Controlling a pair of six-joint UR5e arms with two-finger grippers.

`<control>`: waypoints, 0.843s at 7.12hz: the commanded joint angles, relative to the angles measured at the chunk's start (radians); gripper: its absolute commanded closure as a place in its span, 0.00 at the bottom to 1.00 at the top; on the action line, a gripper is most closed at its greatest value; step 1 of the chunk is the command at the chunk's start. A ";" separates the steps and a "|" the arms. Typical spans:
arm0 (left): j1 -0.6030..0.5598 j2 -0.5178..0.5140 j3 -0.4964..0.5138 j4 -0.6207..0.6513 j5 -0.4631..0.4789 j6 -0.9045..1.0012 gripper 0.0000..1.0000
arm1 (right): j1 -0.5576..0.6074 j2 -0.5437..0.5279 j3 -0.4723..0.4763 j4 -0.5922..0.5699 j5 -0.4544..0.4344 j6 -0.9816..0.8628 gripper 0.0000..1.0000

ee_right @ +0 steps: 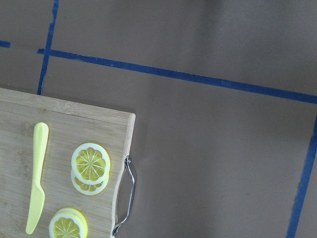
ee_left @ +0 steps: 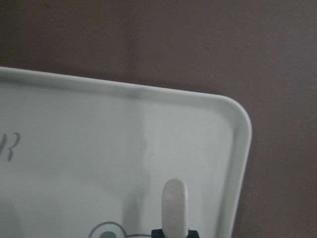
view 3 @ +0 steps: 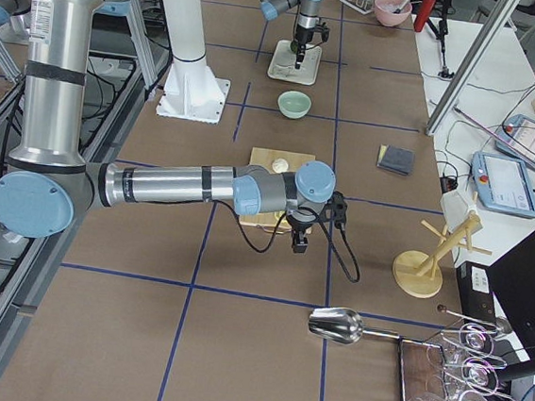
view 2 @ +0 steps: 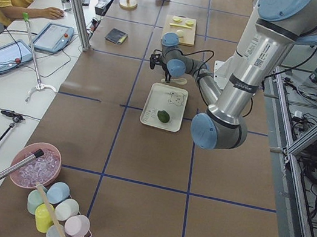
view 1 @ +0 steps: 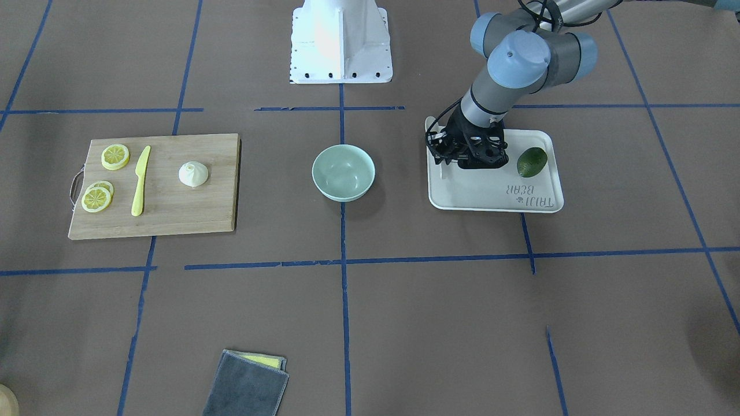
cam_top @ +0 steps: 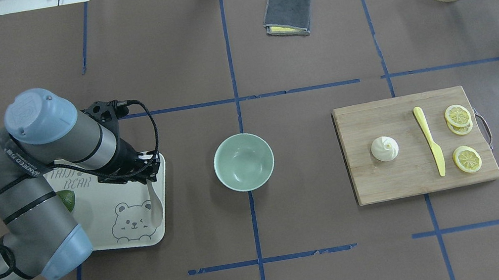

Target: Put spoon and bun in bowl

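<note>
Left tool (cam_top: pixel 149 179) pinches the spoon (cam_top: pixel 156 207) over the tray (cam_top: pixel 96 215), seemingly by one end. Lift straight, carry level to the bowl (cam_top: pixel 243 162). Bun (cam_top: pixel 384 148) sits on the board (cam_top: pixel 386 183). Right tool (view 3: pixel 297 243): empty, open or closed untellable.

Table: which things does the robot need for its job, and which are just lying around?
Needed: spoon (in the left pincer), bun, bowl.
Just lying around: tray, avocado, board, knife, lemon slices, cloth.
</note>
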 commanded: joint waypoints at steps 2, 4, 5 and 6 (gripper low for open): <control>0.120 -0.177 0.014 -0.011 0.313 -0.009 1.00 | 0.000 0.007 0.006 0.001 0.000 0.002 0.00; 0.189 -0.256 0.078 -0.014 0.436 -0.023 1.00 | -0.002 0.007 0.017 0.001 -0.002 0.002 0.00; 0.194 -0.262 0.106 -0.054 0.467 -0.087 1.00 | -0.002 0.007 0.019 0.001 -0.002 0.004 0.00; 0.193 -0.259 0.109 -0.063 0.499 -0.091 1.00 | -0.002 0.007 0.017 0.001 -0.002 0.004 0.00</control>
